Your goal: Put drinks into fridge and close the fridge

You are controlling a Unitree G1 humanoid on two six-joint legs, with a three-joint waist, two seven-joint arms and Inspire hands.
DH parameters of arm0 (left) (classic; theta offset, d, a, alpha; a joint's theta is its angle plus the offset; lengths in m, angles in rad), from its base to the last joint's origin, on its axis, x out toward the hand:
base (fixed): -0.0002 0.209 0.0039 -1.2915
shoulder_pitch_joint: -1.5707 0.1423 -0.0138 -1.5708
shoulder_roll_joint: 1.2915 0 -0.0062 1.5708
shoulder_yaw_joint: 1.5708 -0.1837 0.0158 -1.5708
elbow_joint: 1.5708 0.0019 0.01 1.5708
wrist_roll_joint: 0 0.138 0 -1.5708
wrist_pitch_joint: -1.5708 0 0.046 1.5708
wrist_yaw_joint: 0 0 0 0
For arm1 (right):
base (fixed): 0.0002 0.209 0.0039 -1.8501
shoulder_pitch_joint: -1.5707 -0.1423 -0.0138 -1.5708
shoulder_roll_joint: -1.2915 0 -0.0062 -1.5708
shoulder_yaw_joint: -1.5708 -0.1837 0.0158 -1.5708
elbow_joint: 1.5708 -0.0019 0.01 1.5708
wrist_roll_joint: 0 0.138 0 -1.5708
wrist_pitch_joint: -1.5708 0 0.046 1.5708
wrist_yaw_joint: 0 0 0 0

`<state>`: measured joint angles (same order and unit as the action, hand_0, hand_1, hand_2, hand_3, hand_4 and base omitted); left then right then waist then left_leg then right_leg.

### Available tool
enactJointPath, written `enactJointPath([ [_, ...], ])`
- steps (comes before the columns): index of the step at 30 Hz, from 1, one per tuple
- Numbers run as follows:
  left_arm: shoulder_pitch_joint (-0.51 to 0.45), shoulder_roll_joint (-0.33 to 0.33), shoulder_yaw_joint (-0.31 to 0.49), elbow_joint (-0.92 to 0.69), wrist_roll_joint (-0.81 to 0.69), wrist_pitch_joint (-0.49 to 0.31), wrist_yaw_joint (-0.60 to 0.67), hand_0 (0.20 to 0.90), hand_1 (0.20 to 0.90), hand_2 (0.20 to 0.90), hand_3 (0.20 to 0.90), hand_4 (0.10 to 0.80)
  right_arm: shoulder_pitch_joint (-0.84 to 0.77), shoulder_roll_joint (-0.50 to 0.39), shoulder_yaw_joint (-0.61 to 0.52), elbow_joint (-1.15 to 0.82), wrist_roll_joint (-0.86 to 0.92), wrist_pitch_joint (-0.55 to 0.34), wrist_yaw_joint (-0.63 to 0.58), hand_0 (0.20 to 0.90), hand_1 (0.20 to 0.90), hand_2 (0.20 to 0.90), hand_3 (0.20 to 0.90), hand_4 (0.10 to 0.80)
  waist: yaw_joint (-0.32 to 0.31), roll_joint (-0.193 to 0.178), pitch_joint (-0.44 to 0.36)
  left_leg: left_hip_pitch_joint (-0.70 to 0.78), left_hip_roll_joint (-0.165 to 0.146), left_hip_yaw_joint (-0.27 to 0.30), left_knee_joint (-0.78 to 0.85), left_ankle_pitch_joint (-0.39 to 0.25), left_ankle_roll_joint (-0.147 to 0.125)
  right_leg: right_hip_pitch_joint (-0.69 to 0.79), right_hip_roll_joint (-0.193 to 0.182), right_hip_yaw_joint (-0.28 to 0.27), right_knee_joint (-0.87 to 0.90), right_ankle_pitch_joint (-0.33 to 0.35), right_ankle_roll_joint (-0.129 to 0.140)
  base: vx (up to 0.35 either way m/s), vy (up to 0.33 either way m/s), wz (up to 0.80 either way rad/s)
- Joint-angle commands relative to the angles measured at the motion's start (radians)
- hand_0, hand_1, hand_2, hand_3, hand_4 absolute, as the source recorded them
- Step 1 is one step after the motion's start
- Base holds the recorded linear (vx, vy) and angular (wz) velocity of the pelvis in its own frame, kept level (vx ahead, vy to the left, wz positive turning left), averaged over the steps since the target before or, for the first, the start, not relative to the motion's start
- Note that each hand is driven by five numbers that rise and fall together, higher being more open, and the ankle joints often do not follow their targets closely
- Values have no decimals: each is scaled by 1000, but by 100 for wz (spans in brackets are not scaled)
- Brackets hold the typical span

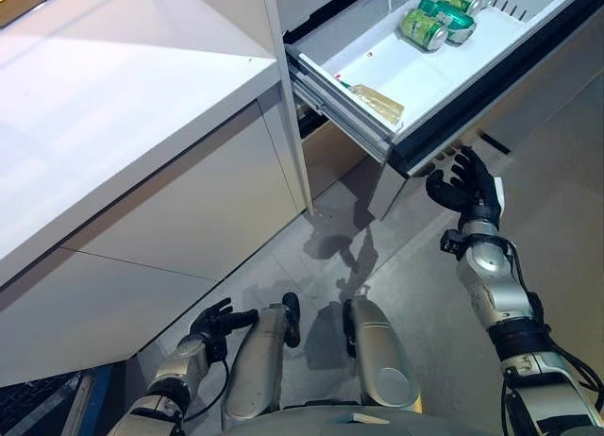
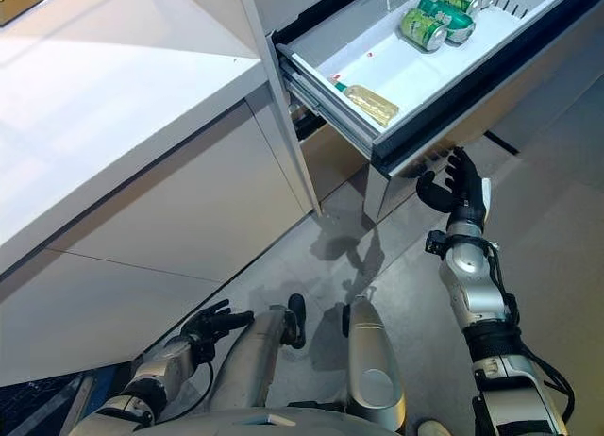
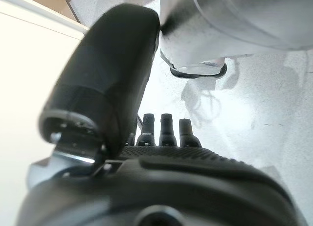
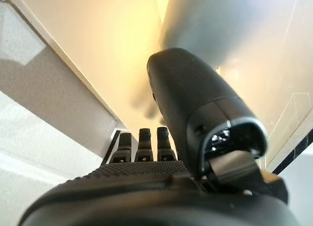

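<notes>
Nearest, at 7 o'clock, the left hand [image 1: 215, 321] hangs low by the cabinet [image 1: 179, 219], fingers loosely straight, holding nothing. At 3 o'clock the right hand [image 1: 464, 183] is raised, fingers spread and empty, just under the front of the open drawer [image 1: 444, 125]. Farther, at 1 o'clock, a clear bottle [image 1: 377, 103] lies inside it; beyond, green cans [image 1: 436, 22] lie together.

arms: ours are silver-grey, jointed shells
right hand [image 1: 464, 184]: our dark fingers, textured black palm
left hand [image 1: 213, 321]: equally dark
</notes>
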<state>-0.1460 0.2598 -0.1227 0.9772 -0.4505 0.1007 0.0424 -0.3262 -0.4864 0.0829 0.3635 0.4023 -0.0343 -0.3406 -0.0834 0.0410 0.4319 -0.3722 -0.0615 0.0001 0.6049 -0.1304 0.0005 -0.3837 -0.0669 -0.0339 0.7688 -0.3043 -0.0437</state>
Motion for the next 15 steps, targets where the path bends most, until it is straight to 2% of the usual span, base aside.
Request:
enactJointPath([
  [1,29,19,-56,-29,12,19,12,900,900,900,900,800,-244,7,86,-127,-77,-64,72,900,900,900,900,800,60,-1,-60,50,-58,24,83,-150,103,63,-1,-28,-76,73,-35,67,6,1],
  [9,-6,21,-108,-33,-5,55,-1,900,900,900,900,800,-428,23,214,-75,-64,49,122,900,900,900,900,800,84,17,-37,50,-57,28,73,-128,98,57,-2,-26,-81,88,-34,9,16,0],
  [15,-58,23,-144,-22,-39,56,3,900,900,900,900,800,-599,62,300,17,-63,71,112,900,900,900,900,800,113,27,-6,29,-59,29,78,-114,92,35,-6,-33,-75,98,-31,-20,0,1],
])
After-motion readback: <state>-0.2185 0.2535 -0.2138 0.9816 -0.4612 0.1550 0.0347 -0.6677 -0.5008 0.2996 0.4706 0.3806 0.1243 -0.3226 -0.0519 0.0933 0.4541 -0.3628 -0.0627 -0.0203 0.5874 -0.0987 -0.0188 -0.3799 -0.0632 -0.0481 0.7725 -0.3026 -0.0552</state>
